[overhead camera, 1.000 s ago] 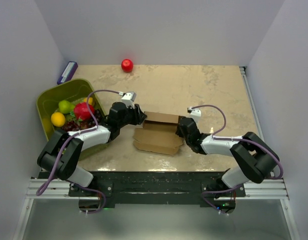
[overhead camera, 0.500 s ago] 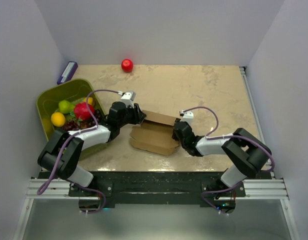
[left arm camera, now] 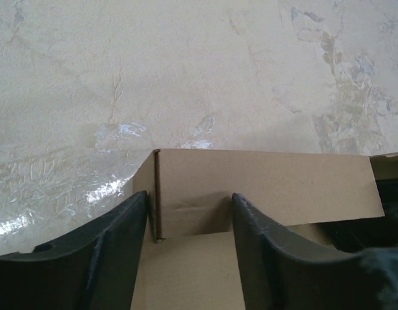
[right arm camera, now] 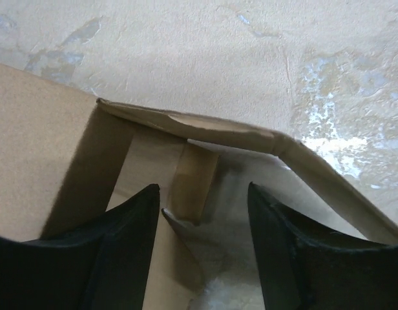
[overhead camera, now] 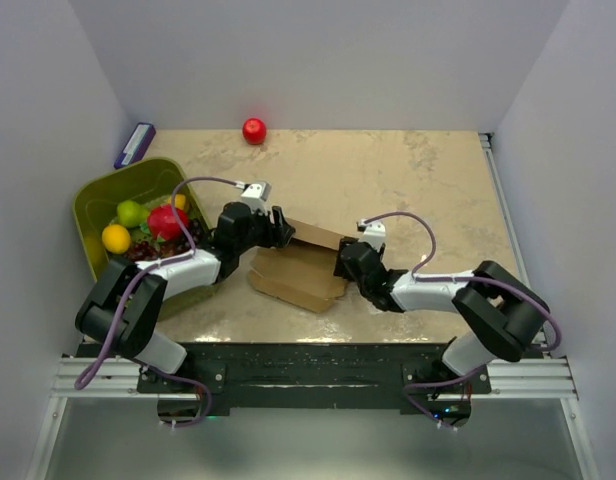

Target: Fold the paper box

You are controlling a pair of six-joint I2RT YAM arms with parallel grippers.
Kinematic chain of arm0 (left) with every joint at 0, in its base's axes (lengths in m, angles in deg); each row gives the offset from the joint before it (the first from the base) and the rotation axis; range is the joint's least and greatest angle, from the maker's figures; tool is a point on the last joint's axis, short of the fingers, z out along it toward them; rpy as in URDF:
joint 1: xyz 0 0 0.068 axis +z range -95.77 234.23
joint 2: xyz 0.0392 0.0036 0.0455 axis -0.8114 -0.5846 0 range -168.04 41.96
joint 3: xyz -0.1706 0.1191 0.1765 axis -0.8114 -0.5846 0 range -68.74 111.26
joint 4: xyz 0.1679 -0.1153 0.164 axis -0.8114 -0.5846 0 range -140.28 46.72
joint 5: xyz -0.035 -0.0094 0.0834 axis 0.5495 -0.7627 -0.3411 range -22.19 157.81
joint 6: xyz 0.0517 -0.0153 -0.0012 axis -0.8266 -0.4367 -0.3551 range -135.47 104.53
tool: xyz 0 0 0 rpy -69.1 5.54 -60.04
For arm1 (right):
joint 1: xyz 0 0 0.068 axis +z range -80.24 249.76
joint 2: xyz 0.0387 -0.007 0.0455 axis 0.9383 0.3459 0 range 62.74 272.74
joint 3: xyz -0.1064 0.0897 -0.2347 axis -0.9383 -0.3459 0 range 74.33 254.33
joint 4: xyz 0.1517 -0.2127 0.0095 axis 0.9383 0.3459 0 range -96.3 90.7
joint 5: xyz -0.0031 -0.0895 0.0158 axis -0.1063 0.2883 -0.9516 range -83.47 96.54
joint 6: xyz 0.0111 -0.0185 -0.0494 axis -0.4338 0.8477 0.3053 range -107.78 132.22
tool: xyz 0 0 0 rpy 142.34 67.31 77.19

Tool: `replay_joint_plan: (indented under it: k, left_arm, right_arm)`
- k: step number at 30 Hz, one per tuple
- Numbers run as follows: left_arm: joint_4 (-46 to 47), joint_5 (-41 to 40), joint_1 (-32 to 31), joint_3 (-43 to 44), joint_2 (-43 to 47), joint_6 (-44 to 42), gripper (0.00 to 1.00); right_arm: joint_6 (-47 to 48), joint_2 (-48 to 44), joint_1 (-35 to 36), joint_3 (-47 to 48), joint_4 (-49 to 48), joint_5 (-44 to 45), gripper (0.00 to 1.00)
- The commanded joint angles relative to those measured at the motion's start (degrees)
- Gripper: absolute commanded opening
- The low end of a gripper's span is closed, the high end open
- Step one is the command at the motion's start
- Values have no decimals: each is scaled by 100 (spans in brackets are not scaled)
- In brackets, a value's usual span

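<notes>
Table (overhead camera: pixel 428 180) walled on 3 sides; open at front. Paper box (overhead camera: pixel 300 270) sits front-centre, skewed, betw. both arms. Left gripper (overhead camera: pixel 278 232) at its back-left corner, fingers apart, corner betw. them, not clamped. Right gripper (overhead camera: pixel 344 262) at box's right end, fingers apart either side of a flap (right arm camera: pixel 194 174). Green bin (overhead camera: pixel 106 182) at left holds fruit (overhead camera: pixel 166 220).
</notes>
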Motion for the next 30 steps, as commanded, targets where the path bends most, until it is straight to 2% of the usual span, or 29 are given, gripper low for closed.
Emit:
replay_joint_plan:
  k: [1, 6, 10, 13, 14, 16, 18, 23, 25, 27, 28, 30]
  left_arm:
    - [-144, 137, -55, 278, 190, -205, 71]
    - [-301, -30, -90, 506, 286, -258, 81]
    - [-486, -232, -134, 664, 410, -355, 83]
    - [-662, -469, -204, 787, 559, -469, 84]
    - [-775, -600, -213, 814, 594, -504, 84]
    - [-908, -689, -301, 928, 708, -583, 85]
    - [-1040, -1137, -423, 981, 893, -653, 84]
    - [-1285, -1900, -819, 1104, 1401, -1022, 82]
    - [-1321, -2191, -1240, 1069, 1543, -1180, 81]
    - [-1260, -2316, -1636, 868, 1710, -1094, 79]
    - [-1216, -2298, -1750, 780, 1754, -1041, 78]
    - [-1050, -2377, -2093, 420, 1825, -840, 76]
  right_arm:
    - [52, -717, 78, 38, 329, -243, 69]
    - [273, -1324, 78, 100, 1145, -763, 75]
    - [344, -2183, 78, 12, 1612, -1088, 76]
    - [422, -2807, 78, 99, 2069, -1159, 81]
    - [457, -2915, 70, 169, 2209, -1133, 85]
    - [571, -3047, 35, 502, 2754, -1002, 85]
    - [660, -3074, -44, 705, 3219, -984, 87]
    - [985, -2855, -808, 891, 3380, -1537, 86]
    - [1073, -2662, -967, 873, 3345, -1564, 86]
    - [1099, -2477, -1064, 856, 3318, -1590, 80]
    - [1099, -2424, -1090, 821, 3283, -1599, 74]
    - [1126, -2301, -1126, 759, 3178, -1608, 70]
